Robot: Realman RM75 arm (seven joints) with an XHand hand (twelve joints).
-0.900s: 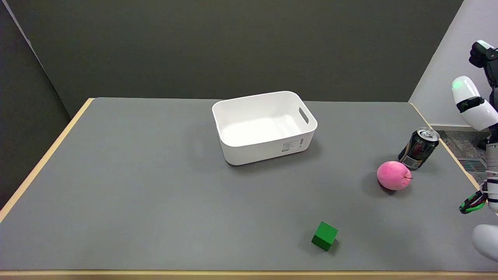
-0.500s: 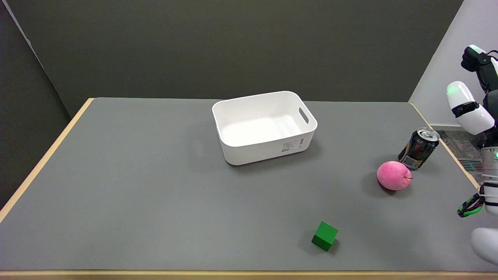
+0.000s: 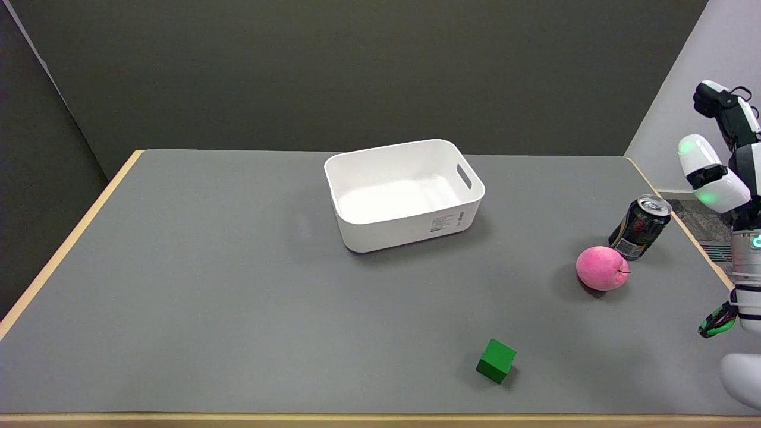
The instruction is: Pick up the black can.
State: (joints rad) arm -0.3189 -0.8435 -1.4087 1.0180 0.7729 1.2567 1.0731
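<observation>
The black can (image 3: 640, 227) stands upright near the table's right edge, silver top up. My right arm rises along the picture's right side. Its hand (image 3: 723, 112) hangs in the air above and to the right of the can, well apart from it. Only part of the hand shows, the rest cut off by the frame edge. I see nothing in it, and I cannot make out how its fingers lie.
A pink apple (image 3: 601, 268) lies just in front and left of the can, nearly touching it. A white bin (image 3: 404, 193) sits at the table's far middle. A green cube (image 3: 496, 360) rests near the front edge. The table's right edge (image 3: 695, 241) runs close behind the can.
My right arm's upper part and hand have shifted left and a little down, further into the picture. The can, apple, cube and bin have not moved.
</observation>
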